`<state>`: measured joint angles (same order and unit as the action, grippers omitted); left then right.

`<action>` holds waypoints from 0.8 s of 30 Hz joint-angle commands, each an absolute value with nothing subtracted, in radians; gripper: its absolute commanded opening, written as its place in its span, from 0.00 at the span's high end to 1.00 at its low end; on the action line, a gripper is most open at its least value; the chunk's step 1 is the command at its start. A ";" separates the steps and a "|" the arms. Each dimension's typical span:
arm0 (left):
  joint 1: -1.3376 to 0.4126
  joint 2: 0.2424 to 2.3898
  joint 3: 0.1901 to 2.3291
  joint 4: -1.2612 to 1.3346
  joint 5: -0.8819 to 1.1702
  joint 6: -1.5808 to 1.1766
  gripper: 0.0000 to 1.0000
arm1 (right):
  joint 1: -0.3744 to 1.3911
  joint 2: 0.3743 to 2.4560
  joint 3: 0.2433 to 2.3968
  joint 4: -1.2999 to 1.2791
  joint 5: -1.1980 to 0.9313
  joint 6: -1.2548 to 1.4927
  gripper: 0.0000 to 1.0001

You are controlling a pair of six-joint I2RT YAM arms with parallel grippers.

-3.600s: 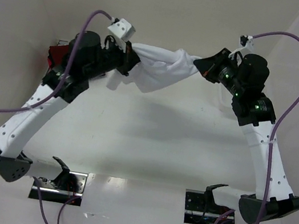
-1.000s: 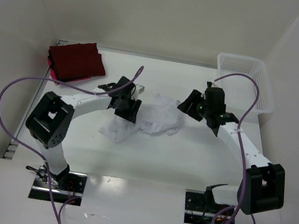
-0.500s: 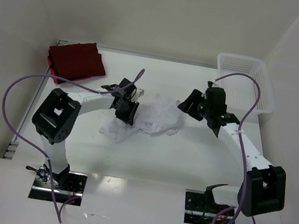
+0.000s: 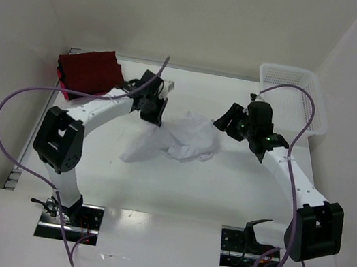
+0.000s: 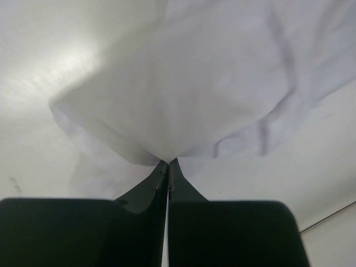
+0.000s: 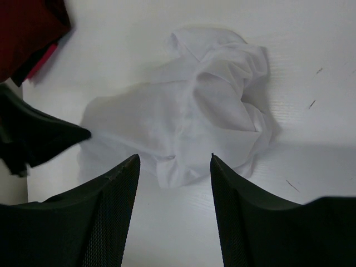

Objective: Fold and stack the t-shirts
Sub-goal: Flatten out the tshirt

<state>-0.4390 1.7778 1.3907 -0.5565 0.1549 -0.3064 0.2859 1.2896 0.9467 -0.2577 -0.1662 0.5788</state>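
Observation:
A white t-shirt lies crumpled in the middle of the table. My left gripper is at its far left corner. In the left wrist view its jaws are shut on a pinched edge of the white cloth, which hangs stretched from them. My right gripper hovers at the shirt's right side. It is open with nothing between its fingers, and the bunched shirt lies just beyond the tips. Dark red folded t-shirts lie stacked at the far left.
A white mesh basket stands at the far right corner. White walls close in the table on the left, back and right. Purple cables loop off both arms. The left gripper's dark body shows in the right wrist view.
My left gripper came down and closed on the white shirt's edge, pulling that side of the cloth out long. The right gripper has come down and opened.

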 commanded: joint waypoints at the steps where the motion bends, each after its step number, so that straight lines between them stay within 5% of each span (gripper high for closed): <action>1: -0.404 1.589 1.666 -0.607 0.105 -0.256 1.00 | 0.295 1.239 1.065 -0.230 -0.218 0.560 0.40; 8: -0.394 1.493 1.986 -0.686 0.051 -0.198 1.00 | 0.384 1.229 1.143 -0.218 -0.285 0.569 0.33; 15: -0.394 1.410 2.037 -0.687 0.031 -0.230 1.00 | 0.474 1.218 1.216 -0.158 -0.328 0.594 0.13; 24: -0.394 1.412 2.048 -0.669 0.111 -0.259 1.00 | 0.583 1.201 1.226 -0.025 -0.326 0.629 0.07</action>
